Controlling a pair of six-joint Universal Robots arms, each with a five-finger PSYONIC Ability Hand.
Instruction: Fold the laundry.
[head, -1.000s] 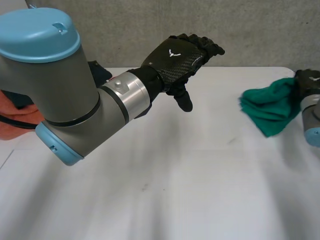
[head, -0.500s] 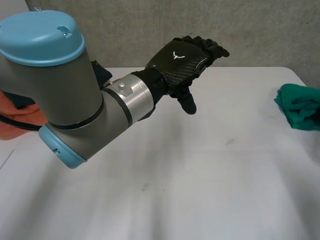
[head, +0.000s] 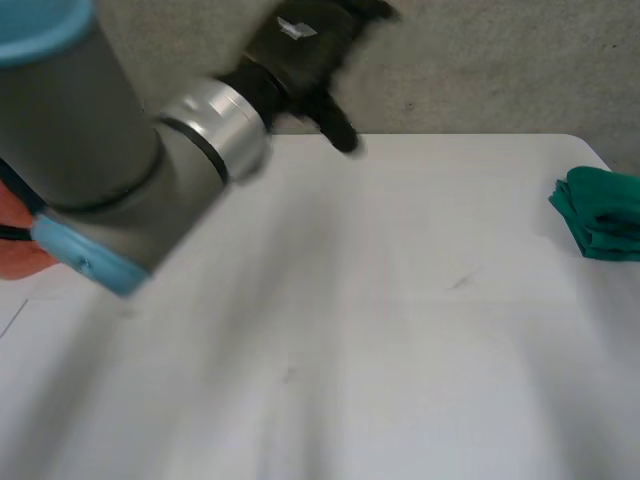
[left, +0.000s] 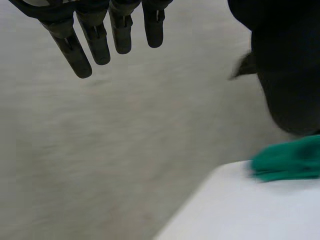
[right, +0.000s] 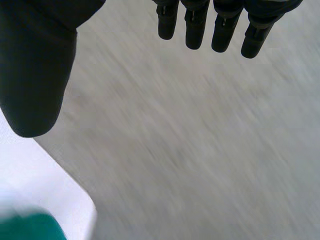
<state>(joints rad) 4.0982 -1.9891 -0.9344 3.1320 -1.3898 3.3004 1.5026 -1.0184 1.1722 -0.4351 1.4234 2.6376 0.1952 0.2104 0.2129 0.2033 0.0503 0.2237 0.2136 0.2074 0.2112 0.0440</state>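
The left arm (head: 90, 150) is swinging up and back from where it hung over the middle of the table half a second ago. It is carrying the left hand (head: 305, 40) toward the far edge, while the green cloth (head: 598, 215) is lying at the table's right edge, just let go by the right hand.

Nearest, the white table (head: 330, 380) is lying bare, smooth and matte. Farther along, the green cloth is sitting as a soft, thick bundle with layered folds along its side, looking already folded and set aside. At the left edge an orange cloth (head: 15, 255) is peeking out from behind the arm, limp and rumpled.

Beyond, the left hand is hanging above the table's back edge against a rough grey wall (head: 480, 60). Its fingers (left: 97, 42) are held straight and a little apart, gripping nothing. The right hand (right: 35, 65) is likewise hanging spread and empty, thumb well apart from the fingers, with the green cloth near it at the table's corner.

One item is probably finished and the next fetch is beginning. That is calling for a reach to the orange cloth, a pinch on an edge and a drag onto the bare middle for flattening.
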